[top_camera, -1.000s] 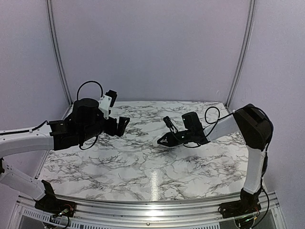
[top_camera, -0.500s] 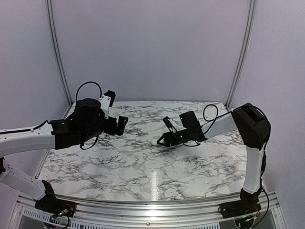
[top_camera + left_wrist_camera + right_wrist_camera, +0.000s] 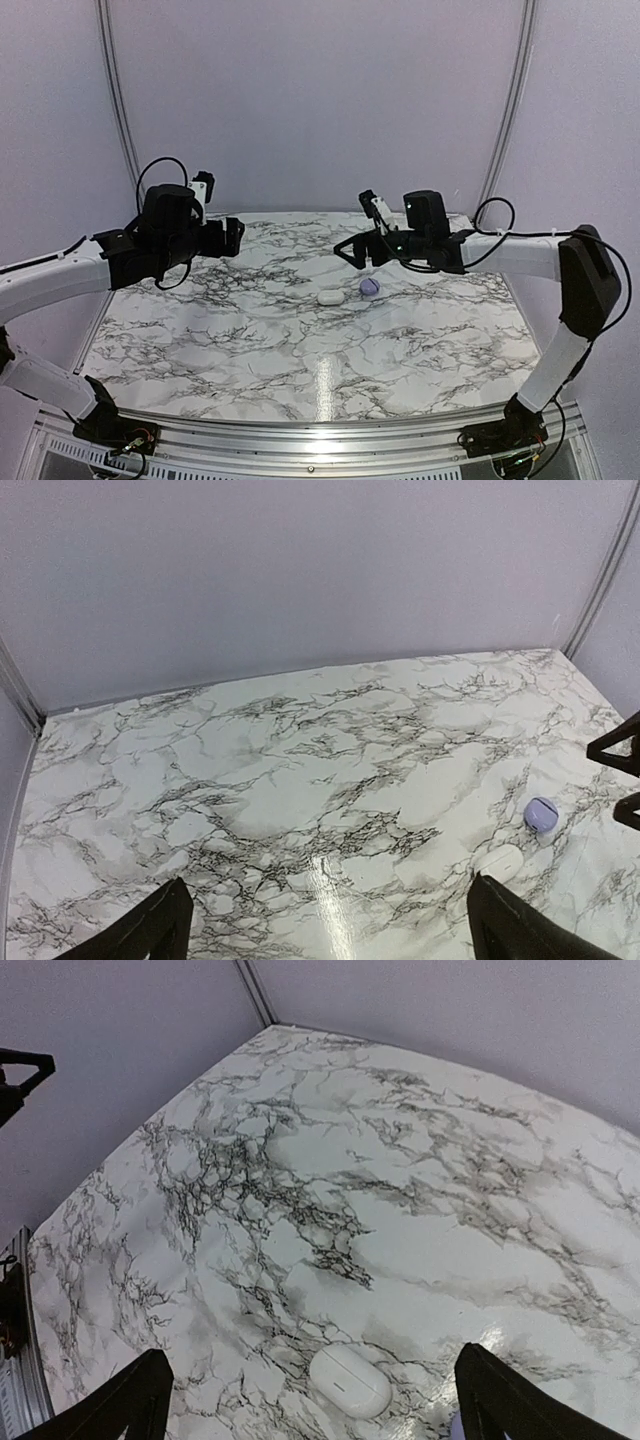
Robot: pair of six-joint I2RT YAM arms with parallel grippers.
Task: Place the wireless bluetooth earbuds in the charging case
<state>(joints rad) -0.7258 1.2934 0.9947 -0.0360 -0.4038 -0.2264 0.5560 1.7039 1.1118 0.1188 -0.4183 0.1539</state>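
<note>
**Grippers apart, cases on desk**

My left gripper (image 3: 234, 236) and right gripper (image 3: 345, 252) are both wide apart and empty, above the desk (image 3: 200, 340). The white case (image 3: 331, 296) lies closed mid-desk. The lilac case (image 3: 369, 287) is just beside it, at 2 o'clock.

A tabletop (image 3: 250, 340) with a white marble pattern and dark grey veins fills the lower half of the overhead view. A bright streak of glare (image 3: 325, 375) lies on it toward the front edge. Plain pale lilac walls (image 3: 320, 100) close it in behind and on both sides. A slim metal left post (image 3: 118, 110) and a matching right post (image 3: 510, 110) rise from the back corners, each slanting inward toward the table. A grooved aluminium rail (image 3: 320, 440) runs along the near edge
</note>
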